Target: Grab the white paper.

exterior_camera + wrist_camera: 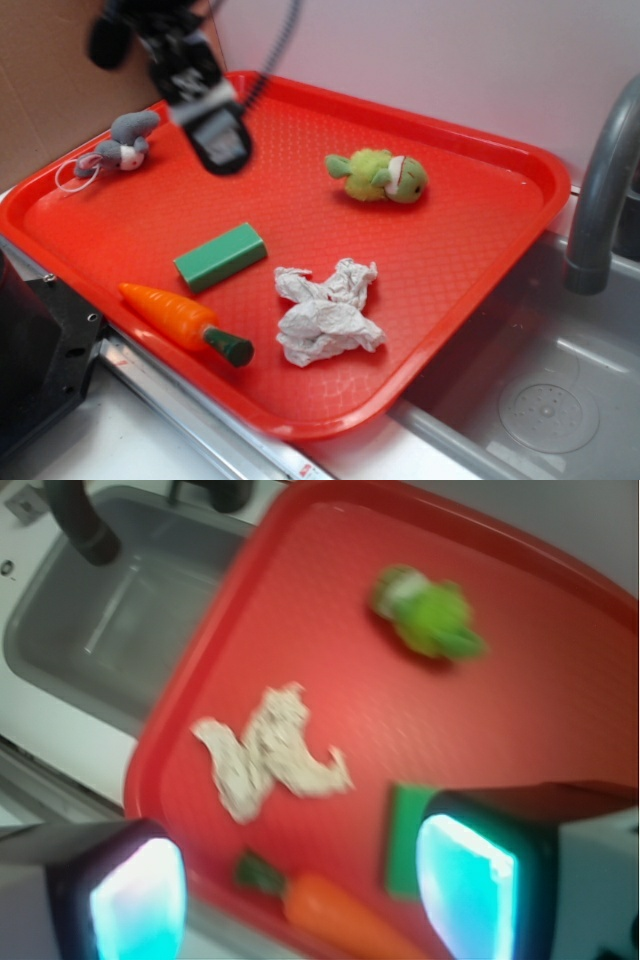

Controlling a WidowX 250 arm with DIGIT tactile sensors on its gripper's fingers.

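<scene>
- The gripper [215, 140] is hanging in the air above the far left part of the red tray [480, 250], and it is looking blurred in the exterior view.
- In the wrist view the two fingers [465, 880] are showing at the bottom corners with a wide gap between them, so the pincer is standing apart and is holding nothing.
- The white paper [325, 312] is lying on the tray near the front edge, crumpled and irregular, with grey creases.
- In the wrist view the white paper [270, 752] is appearing between the two fingers but further away from them, not touching them.
- The green block [220, 256] is lying flat to the left of the paper, near it but apart.
- The orange carrot toy [185, 322] with a dark green top is lying in front of the block, close to the front rim of the tray.
- A green plush toy [378, 176] is resting toward the back of the tray, well apart from the paper.
- A grey-and-white plush mouse [122, 145] is sitting at the far left corner, just beside the gripper in the exterior view.
- A grey sink [540, 390] with a curved faucet [600, 190] is standing at the right of the tray.
</scene>
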